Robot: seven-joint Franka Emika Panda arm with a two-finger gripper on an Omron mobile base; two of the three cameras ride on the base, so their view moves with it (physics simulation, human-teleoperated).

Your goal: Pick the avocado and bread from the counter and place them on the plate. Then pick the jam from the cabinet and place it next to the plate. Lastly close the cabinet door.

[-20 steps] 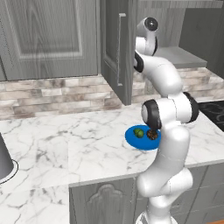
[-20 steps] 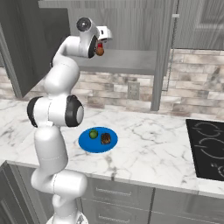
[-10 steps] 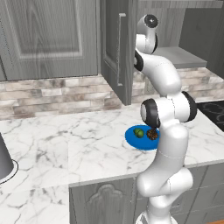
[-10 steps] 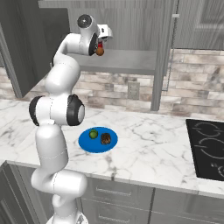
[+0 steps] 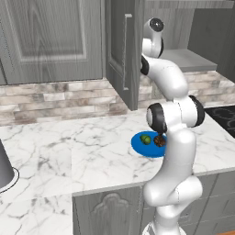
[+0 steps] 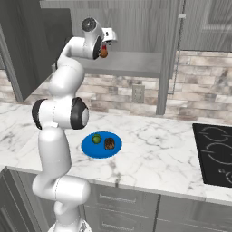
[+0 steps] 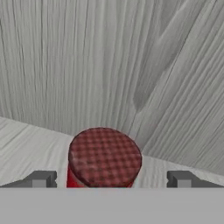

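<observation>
From your left base camera, the white arm reaches up into the open grey wood-grain wall cabinet (image 5: 183,13), with its tall narrow grey door with the slim pale bar handle (image 5: 123,50) swung out toward you. The plain grey shelf (image 5: 190,59) sits just behind the arm's upper joint. Down on the white marble bench with grey veins (image 5: 69,151) you've got the flat round bright blue plate (image 5: 140,146), and on it the small rounded green avocado (image 5: 145,139) next to the dark brown rough lump of bread (image 5: 159,140), the arm covering part of the plate's right side.

From your right base camera, the pincer (image 6: 110,37) is up at shelf level inside the cabinet, and the orange-brown body of the jam jar peeks out right beside the hand. A bit of red shows there too, but it's too small to say much. The avocado and bread sit side by side on the blue plate, close but apart, avocado on the left. A black cooktop (image 6: 215,154) lies at the right end of the bench.

On your hand camera, the small red cylindrical jam jar with the darker checkered top (image 7: 104,158) stands upright on the shelf, right between the two dark finger tips (image 7: 40,179). The pincer is spread wide, with a clear gap on each side of the jar, so nothing's gripped. Grey wood-grain cabinet wall sits behind it.
</observation>
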